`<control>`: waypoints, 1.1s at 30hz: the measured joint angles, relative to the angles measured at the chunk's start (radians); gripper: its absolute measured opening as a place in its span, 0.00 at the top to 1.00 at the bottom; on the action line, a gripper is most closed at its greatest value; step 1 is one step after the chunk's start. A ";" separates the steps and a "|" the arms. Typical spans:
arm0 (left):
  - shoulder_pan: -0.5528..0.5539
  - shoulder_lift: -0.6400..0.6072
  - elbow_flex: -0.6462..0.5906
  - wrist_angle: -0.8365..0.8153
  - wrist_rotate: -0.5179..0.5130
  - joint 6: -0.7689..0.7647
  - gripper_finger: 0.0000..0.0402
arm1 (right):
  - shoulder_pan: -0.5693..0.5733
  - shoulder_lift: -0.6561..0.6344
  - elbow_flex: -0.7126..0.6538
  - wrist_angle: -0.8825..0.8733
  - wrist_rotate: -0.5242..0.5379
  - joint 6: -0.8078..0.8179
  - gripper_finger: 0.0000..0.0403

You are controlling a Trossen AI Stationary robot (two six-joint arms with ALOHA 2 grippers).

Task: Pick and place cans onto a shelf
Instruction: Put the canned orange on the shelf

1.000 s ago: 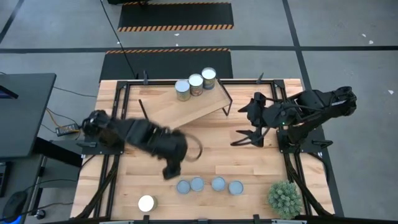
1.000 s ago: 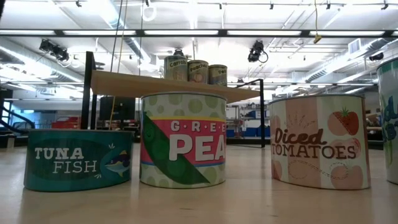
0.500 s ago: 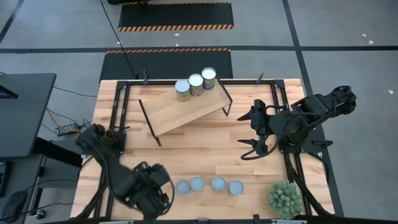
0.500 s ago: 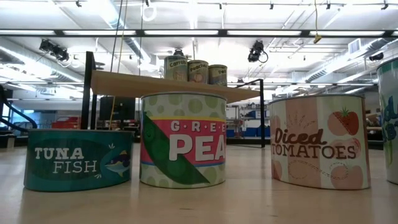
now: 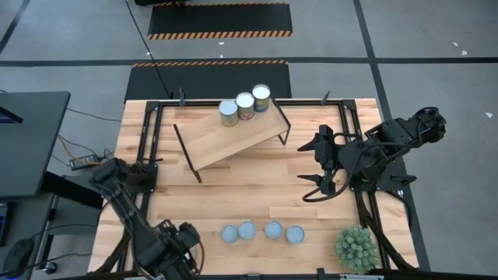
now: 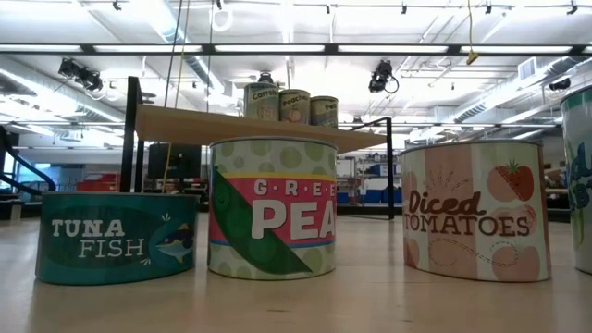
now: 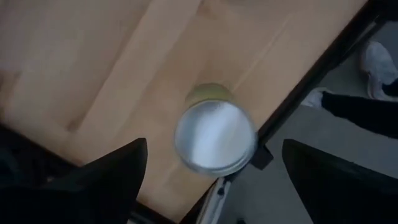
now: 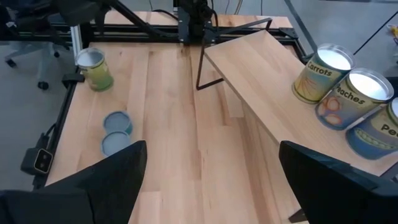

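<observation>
The left claw point(image 7: 211, 180) hangs wide open right above the last tall can point(image 7: 215, 137) at the table's near left edge. A bump could knock it off. Three cans point(image 5: 244, 103) stand on the shelf point(image 5: 233, 136). The right claw point(image 5: 311, 169) waits open.

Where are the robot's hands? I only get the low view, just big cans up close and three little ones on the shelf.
Observer: The left hand hangs open over a silver-topped can at the table's front left corner.
Operator: And the other one?
Observer: The right hand is open and empty over bare table, in front and to the right of the shelf.
Operator: What else can't I see?
Observer: A green spiky plant stands at the front right corner.
</observation>
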 joint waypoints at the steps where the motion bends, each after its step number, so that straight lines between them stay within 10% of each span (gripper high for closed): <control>1: -0.005 -0.005 0.000 -0.023 -0.003 -0.018 0.06 | 0.000 0.000 0.000 0.000 0.000 0.000 0.07; 15: -0.090 -0.219 -0.149 -0.156 -0.130 -0.335 0.07 | -0.002 0.000 0.000 -0.001 0.000 -0.001 0.07; 33: -0.087 -0.212 -0.215 0.159 -0.100 -0.169 0.12 | -0.002 0.000 0.000 -0.001 0.001 0.019 0.07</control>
